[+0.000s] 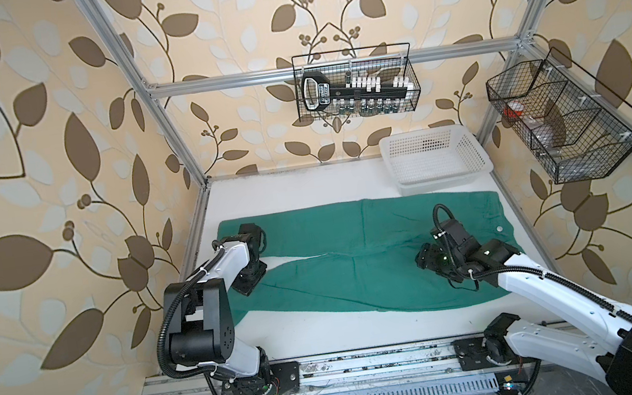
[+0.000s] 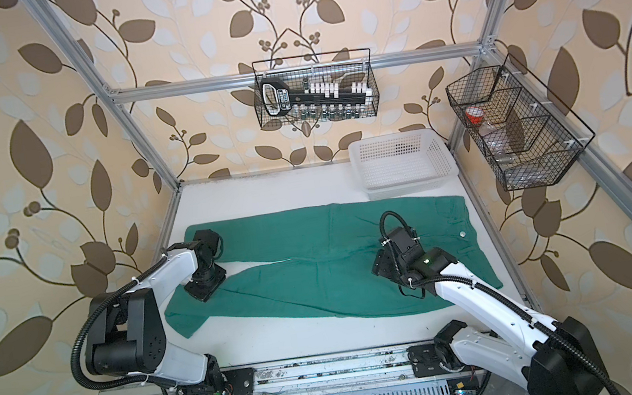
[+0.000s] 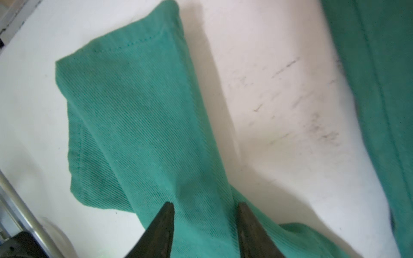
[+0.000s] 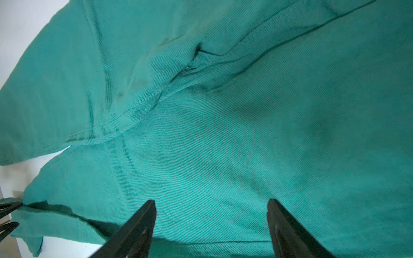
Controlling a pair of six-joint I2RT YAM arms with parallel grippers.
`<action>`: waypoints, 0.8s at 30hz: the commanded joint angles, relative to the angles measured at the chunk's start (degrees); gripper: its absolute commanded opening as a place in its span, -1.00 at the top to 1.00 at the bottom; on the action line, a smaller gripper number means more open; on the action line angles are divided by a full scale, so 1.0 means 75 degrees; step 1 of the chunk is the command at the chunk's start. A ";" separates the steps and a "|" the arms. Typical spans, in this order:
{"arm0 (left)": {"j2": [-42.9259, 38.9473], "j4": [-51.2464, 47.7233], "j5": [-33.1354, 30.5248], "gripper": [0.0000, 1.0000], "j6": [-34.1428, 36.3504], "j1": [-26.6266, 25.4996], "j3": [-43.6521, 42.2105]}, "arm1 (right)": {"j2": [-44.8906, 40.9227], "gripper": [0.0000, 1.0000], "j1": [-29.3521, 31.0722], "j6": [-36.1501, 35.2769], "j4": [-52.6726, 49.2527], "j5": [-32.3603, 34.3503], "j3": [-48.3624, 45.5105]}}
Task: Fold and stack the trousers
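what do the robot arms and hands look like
The left arm and right arm have white links, black joints and black ribbed cable hoses. The left hand and right hand each end in two dark, tapering fingers.

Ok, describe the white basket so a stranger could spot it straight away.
Find the white table with green trousers spread across it. In its far right corner stands the white basket. Unlike the two black wire baskets hanging from the frame, it is perforated plastic.

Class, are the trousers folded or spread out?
Spread out: the trousers lie full length across the table, waist to hems, not yet folded.
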 commanded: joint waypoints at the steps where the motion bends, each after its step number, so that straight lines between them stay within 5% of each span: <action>1: -0.0040 0.0161 -0.0069 0.17 -0.0020 0.0096 -0.0123 | 0.0007 -0.57 -0.0026 -0.0170 0.0072 -0.0139 -0.0048; 8: -0.0130 0.0127 -0.0262 0.44 0.0134 0.0155 -0.0096 | -0.0010 -0.58 -0.0003 -0.0132 0.0126 -0.0200 -0.0111; 14: -0.0170 0.0141 -0.0227 0.99 0.0226 0.0179 -0.0074 | -0.0008 -0.58 0.0007 -0.0135 0.0157 -0.0212 -0.0135; 24: -0.0946 -0.0698 0.0159 1.00 0.1253 0.0001 0.1488 | -0.0007 -0.58 -0.0113 -0.0170 0.0360 -0.0221 -0.0259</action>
